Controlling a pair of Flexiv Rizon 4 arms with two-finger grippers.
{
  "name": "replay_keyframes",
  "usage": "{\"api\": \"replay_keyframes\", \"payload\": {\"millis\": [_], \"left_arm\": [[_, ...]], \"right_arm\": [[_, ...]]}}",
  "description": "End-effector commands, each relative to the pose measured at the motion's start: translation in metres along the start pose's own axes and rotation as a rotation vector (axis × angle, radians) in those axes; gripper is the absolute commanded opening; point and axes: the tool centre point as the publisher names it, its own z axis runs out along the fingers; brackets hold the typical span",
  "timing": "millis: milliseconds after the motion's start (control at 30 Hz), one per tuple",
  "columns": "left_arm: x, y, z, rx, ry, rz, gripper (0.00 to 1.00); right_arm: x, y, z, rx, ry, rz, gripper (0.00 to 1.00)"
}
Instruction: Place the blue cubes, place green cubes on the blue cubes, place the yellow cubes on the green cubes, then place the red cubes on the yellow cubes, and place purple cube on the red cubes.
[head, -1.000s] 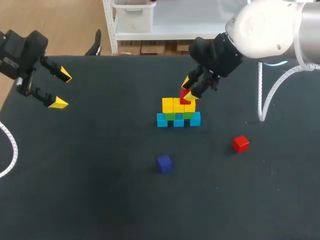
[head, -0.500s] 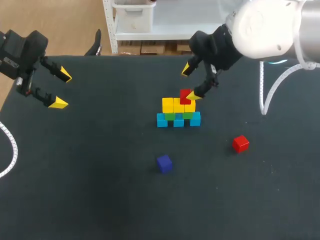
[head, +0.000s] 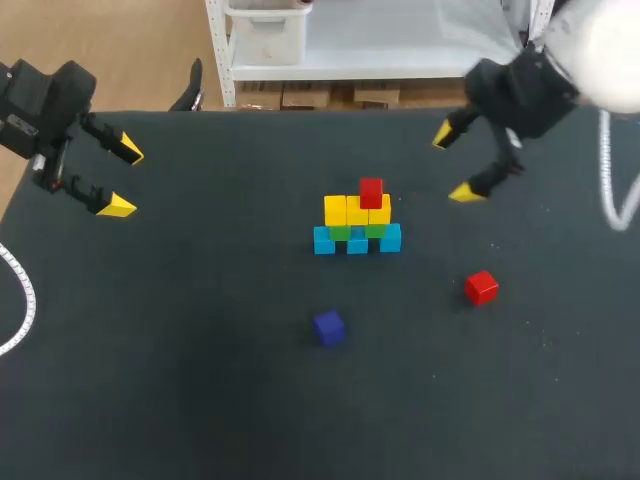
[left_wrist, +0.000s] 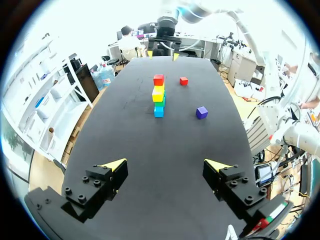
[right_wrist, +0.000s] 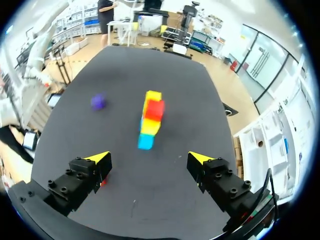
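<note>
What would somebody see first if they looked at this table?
The little tower of coloured cubes in the middle of the black table: blue at the bottom, then green, yellow, and one red cube on top. Nearby a second red cube and a purple cube lie loose, and the right hand hangs open beside the tower.

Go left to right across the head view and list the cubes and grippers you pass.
Left gripper → purple cube → red cube atop the stack → loose red cube. The right gripper overlaps the loose cube sideways, so I leave it unplaced.
</note>
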Motion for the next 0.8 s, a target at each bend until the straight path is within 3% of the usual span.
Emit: {"api": "replay_keyframes", "payload": {"millis": [33,433,800], "left_arm": [[0.001,0.0,0.0,-0.001,-0.003,0.003,1.0],[0.001,0.0,0.0,-0.001,-0.003,0.003,1.0],[0.001,0.0,0.0,-0.001,-0.003,0.003,1.0]], "right_arm": [[0.019,0.033,-0.007,-0.01,-0.014,-0.074,1.0],[0.058,0.088,0.004,-0.132,-0.034,-0.216,1.0],[0.075,0.111,0.035,-0.15,-0.099,-0.206,1.0]]}}
